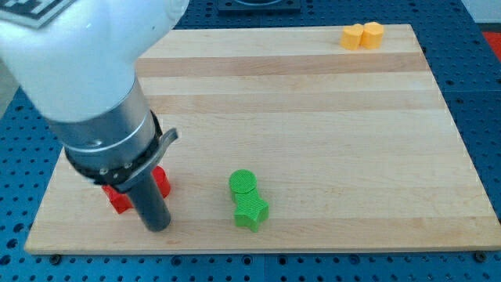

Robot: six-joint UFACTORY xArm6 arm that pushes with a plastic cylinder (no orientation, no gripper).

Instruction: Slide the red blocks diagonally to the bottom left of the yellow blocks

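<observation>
Two red blocks lie at the view's bottom left, partly hidden behind the arm: one point(161, 181) peeks out on the rod's right, the other point(119, 199) on its left; their shapes cannot be made out. My tip point(157, 225) rests on the board just below and between them, close to both. Two yellow blocks sit touching at the view's top right: a hexagon-like one point(353, 36) and a rounder one point(373, 34).
A green cylinder point(243, 183) and a green star-shaped block point(251, 211) sit together right of my tip. The wooden board point(313, 133) ends just below my tip; blue perforated table surrounds it. The large white and grey arm body point(86, 78) covers the view's top left.
</observation>
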